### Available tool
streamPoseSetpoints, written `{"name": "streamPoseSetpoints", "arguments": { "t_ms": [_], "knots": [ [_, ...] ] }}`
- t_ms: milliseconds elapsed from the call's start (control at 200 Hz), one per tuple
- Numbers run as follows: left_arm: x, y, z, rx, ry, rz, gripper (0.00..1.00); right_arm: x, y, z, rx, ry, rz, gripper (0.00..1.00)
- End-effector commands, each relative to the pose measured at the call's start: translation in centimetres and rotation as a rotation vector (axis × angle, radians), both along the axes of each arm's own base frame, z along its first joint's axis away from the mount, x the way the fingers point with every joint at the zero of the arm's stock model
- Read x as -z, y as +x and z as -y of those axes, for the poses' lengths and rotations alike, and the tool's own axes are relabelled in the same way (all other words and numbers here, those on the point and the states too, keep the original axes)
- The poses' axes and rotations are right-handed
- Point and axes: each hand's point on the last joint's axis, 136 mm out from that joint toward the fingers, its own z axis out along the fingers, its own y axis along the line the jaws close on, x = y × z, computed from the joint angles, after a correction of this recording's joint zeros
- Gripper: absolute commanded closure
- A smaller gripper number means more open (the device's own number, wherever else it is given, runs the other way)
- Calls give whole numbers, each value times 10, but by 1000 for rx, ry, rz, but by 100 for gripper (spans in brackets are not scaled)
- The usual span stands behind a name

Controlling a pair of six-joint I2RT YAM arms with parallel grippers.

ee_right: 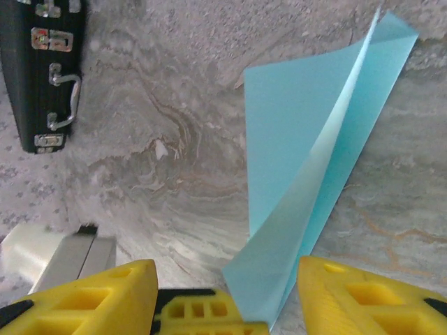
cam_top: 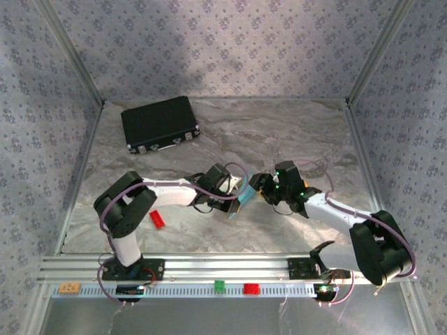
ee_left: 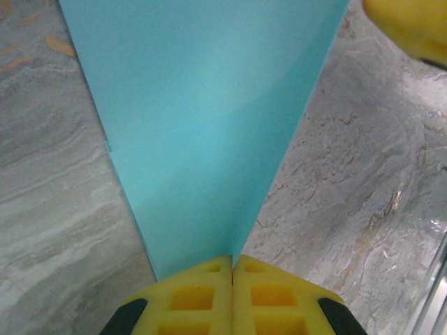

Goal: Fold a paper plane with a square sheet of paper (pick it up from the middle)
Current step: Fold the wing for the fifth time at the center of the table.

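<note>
Cyan folded paper (ee_left: 202,125) pinched between left fingers (ee_left: 188,301); right fingers (ee_right: 91,296) spread wide.

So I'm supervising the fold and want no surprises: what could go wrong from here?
The paper is held only at a narrow tip by the shut left jaws, so it may slip or tear. The open right jaws straddle another tip of it; closing off-line could crease it crookedly.

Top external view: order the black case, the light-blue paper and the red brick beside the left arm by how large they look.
1. black case
2. light-blue paper, folded and partly hidden, so it looks small
3. red brick
</note>
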Motion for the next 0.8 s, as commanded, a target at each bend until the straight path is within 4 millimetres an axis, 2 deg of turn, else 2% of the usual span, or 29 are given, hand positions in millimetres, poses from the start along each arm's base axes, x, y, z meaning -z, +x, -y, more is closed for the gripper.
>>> {"name": "streamPoseSetpoints", "arguments": {
  "t_ms": [0, 270, 530, 640, 795],
  "knots": [
    [-9, 1, -4, 25, 49, 88, 100, 18, -4, 10, 59, -54, -105, 43],
    [-8, -5, -6, 81, 142, 185, 100, 15, -2, 0, 34, -52, -128, 46],
    [-12, -3, -10, 78, 172, 247, 100, 27, -8, -5, -9, -60, -194, 53],
    [-15, -2, -12, 74, 175, 268, 99, 28, -9, -7, -15, -55, -200, 58],
    [-17, -3, -12, 85, 191, 300, 93, 25, -8, -11, -17, -35, -188, 75]
  ]
}}
